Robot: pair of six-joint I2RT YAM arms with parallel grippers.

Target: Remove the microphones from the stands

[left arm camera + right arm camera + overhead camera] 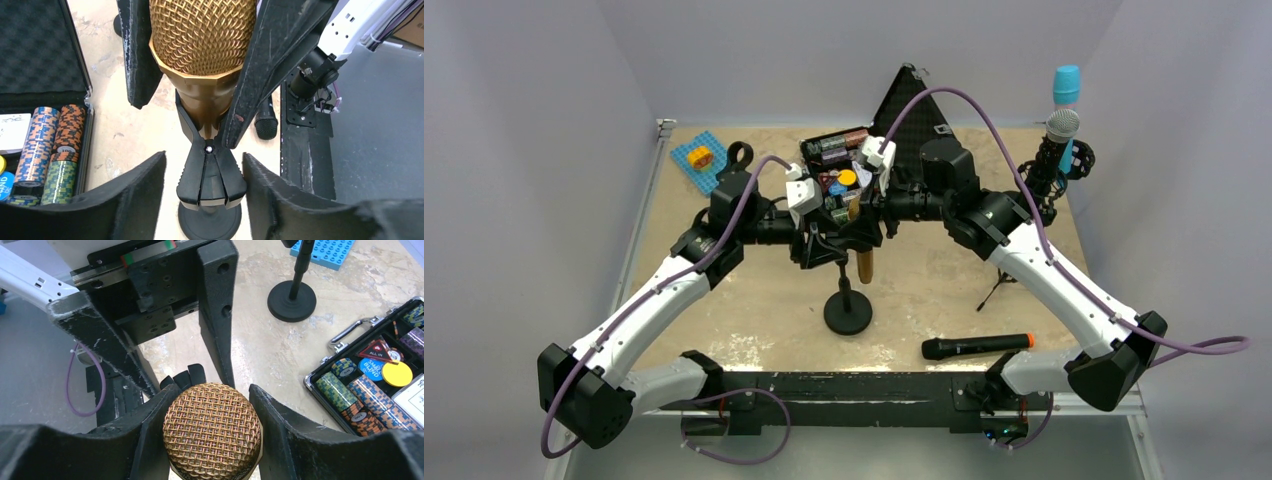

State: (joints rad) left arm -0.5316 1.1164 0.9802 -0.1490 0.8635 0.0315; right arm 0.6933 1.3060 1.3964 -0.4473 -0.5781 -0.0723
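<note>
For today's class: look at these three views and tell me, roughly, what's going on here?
Both arms meet over a small stand in the middle of the table. The right gripper is closed on the gold mesh head of the microphone. The left gripper straddles the black clip below the head, its jaws open and not squeezing it. The microphone sits in the clip, so it is not yet off the stand.

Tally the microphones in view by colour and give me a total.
gold microphone: 1
black microphone: 1
silver-headed microphone: 1
blue microphone: 1
Total: 4
</note>
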